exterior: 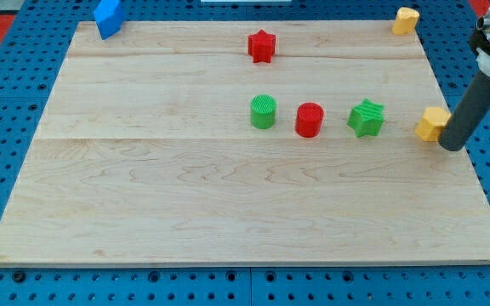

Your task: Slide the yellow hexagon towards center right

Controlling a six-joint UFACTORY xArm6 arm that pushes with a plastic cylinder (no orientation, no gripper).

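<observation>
Tip [452, 146] touching yellow hexagon [432, 124] on its right side; hexagon sits center right, just right of green star [366, 118]. No fingers, rod only.

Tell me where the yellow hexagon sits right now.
The yellow hexagon sits at the board's right edge, mid-height, right of the green star, with my tip against its right side.

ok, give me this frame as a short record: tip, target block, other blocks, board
tip: my tip at the board's right edge, right beside the target, on its right
target: yellow hexagon, centre right
other yellow: yellow block, top right corner
middle row, left to right: green cylinder, red cylinder, green star
top: red star; blue block at top left edge
board: wooden board
</observation>
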